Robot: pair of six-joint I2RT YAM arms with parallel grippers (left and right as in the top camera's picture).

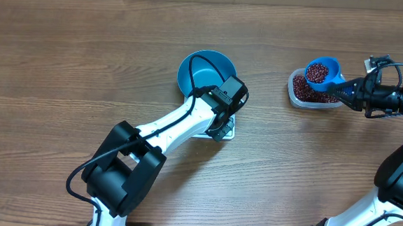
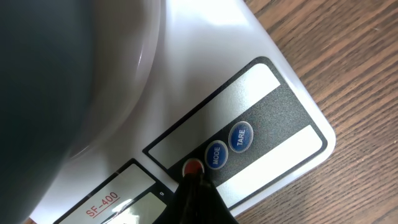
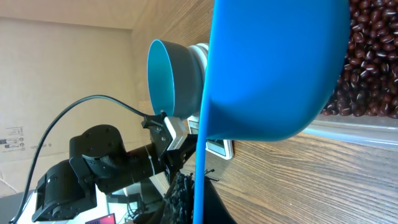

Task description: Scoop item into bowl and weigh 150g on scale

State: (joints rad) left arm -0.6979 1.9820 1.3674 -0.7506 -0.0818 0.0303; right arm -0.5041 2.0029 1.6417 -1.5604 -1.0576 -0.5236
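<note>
The teal-blue bowl [image 1: 204, 72] stands on the white scale [image 1: 227, 133], which my left arm mostly covers. In the left wrist view the shut left gripper [image 2: 194, 183] has its tip on the red button [image 2: 193, 166] of the scale's panel [image 2: 273, 118], beside the MODE and TARE buttons; the bowl's underside [image 2: 56, 74] fills the upper left. My right gripper [image 1: 353, 91] is shut on the handle of a bright blue scoop [image 1: 323, 73] heaped with red-brown beans, held just above the clear tub [image 1: 308, 95] of beans. The right wrist view shows the scoop's underside [image 3: 273, 68], the beans [image 3: 367, 68], the bowl [image 3: 165, 78].
The wooden table [image 1: 65, 55] runs wide to the left and along the front. The clear tub sits at the back right, about a hand's width to the right of the bowl and scale. My left arm's base stands at the front left.
</note>
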